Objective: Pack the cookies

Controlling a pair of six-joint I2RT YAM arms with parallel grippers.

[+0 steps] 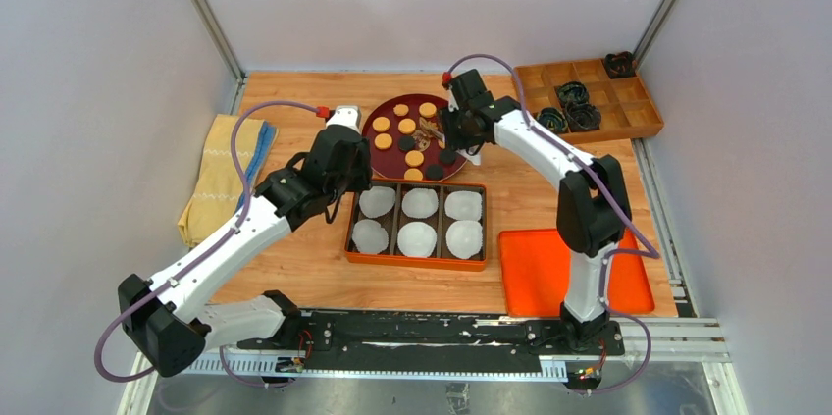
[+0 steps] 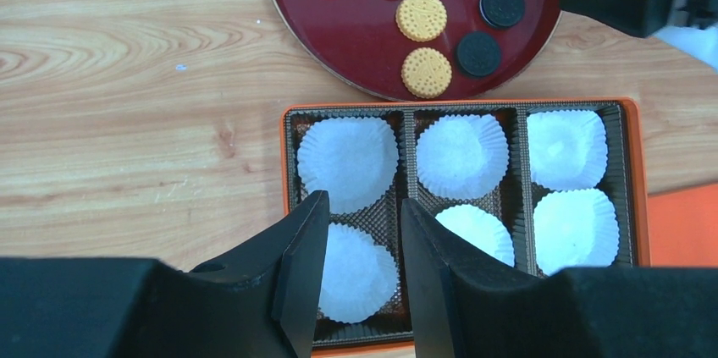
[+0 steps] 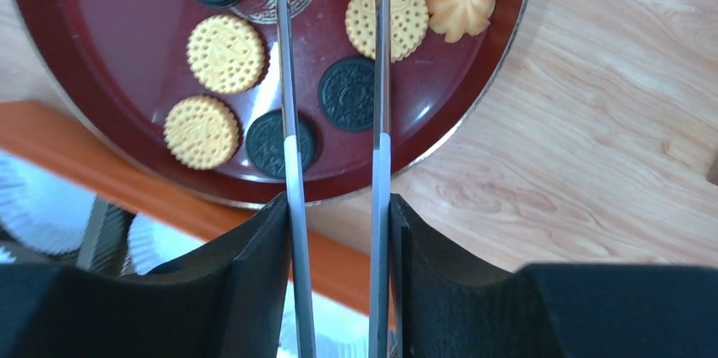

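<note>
The cookies lie on a dark red round plate [image 1: 368, 130]: flat golden ones [image 3: 225, 53], black ones [image 3: 349, 92] and a knobbly flower-shaped one [image 3: 461, 1]. My right gripper [image 3: 339, 199] is shut on metal tongs [image 3: 289, 104], whose two arms reach over the plate with a gap between them; their tips run past the top of the view. My left gripper [image 2: 364, 206] is open and empty above the left column of the orange box [image 2: 288, 163]. The box holds several white paper cups [image 2: 347, 162], all empty.
A yellow towel [image 1: 221, 175] lies at the left. An orange lid [image 1: 574, 273] lies right of the box. A wooden divided tray [image 1: 628, 116] with dark items stands at the back right. White walls close in on three sides.
</note>
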